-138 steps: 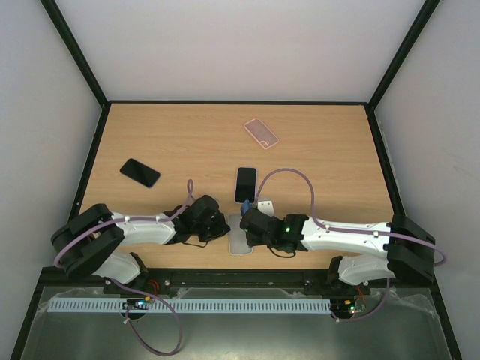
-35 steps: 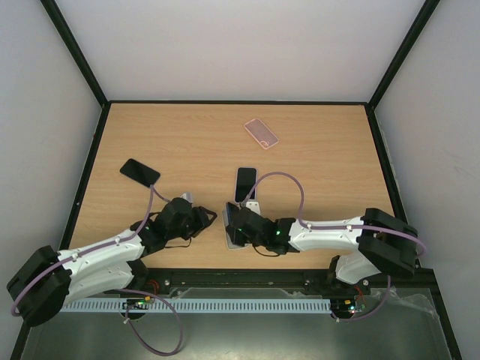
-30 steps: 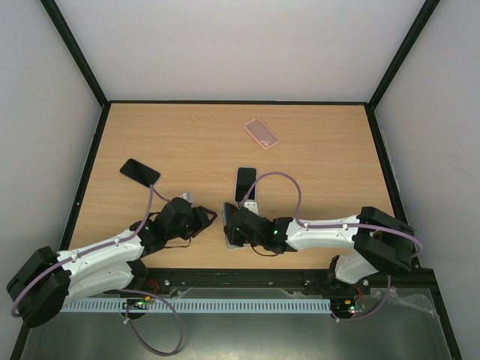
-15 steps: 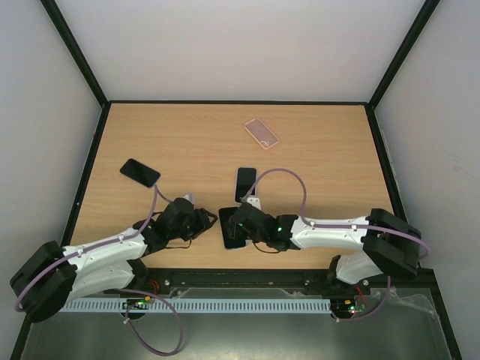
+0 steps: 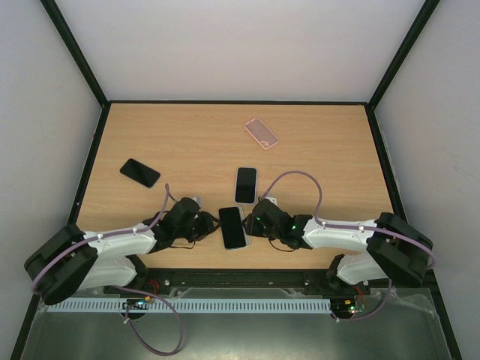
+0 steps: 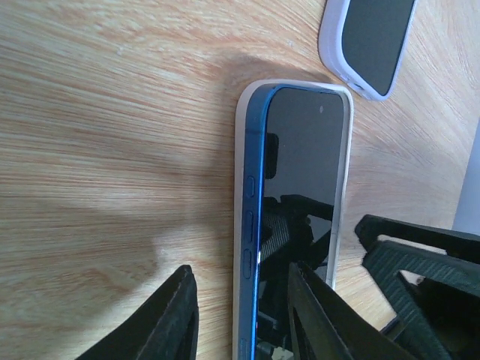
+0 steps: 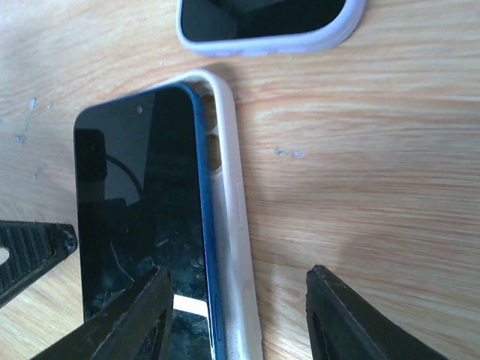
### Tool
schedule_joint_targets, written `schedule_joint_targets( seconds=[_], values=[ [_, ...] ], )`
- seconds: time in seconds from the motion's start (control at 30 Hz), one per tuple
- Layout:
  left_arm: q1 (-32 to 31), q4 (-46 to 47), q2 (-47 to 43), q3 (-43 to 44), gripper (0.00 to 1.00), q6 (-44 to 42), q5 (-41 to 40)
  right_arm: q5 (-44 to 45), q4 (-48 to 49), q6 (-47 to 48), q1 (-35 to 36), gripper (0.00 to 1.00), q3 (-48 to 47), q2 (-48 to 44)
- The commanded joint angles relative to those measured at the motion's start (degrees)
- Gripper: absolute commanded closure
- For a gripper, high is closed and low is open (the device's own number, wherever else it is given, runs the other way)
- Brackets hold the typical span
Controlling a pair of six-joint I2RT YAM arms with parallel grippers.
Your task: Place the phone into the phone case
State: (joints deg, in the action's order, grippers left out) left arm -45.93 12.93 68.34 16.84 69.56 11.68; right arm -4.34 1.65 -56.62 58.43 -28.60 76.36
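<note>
We log phone (image 5: 233, 227) in phone case (image 7: 229, 187), mid near edge | long axis near-far, top toward far edge | left gripper (image 6: 240, 277), right gripper (image 7: 238, 274) part open, flanking | second cased phone (image 5: 245, 184) just beyond; bare table (image 5: 172, 142) leftward

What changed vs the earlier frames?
The blue phone, earlier held at the right hand over the empty white case, now lies screen-up in it, released. Right hand withdrew rightward, open; left hand open at the case's other side. Black phone, pink case and lilac-cased phone stayed put.
</note>
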Motion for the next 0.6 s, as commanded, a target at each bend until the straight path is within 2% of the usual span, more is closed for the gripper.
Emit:
schedule_joint_targets(
  seconds=[0.0,0.17,0.47,0.57],
  values=[
    [0.15,3.08,1.49,-0.85,0.68,-0.65,1.75,-4.71,6.55,0.93,-0.46,0.52,1.11,3.49],
    [0.14,2.46,0.41,-0.78,0.79,-1.39,0.77,-8.13,13.23,-0.93,-0.42,0.59,3.58,4.94],
    [-1.21,1.43,2.56,0.78,0.88,-2.48,0.65,-12.06,17.73,-3.70,-0.43,0.70,5.29,5.54],
    [-1.68,1.87,2.98,0.98,0.91,-2.32,0.53,-14.29,22.90,-6.87,-0.43,0.73,7.39,5.51]
  ],
)
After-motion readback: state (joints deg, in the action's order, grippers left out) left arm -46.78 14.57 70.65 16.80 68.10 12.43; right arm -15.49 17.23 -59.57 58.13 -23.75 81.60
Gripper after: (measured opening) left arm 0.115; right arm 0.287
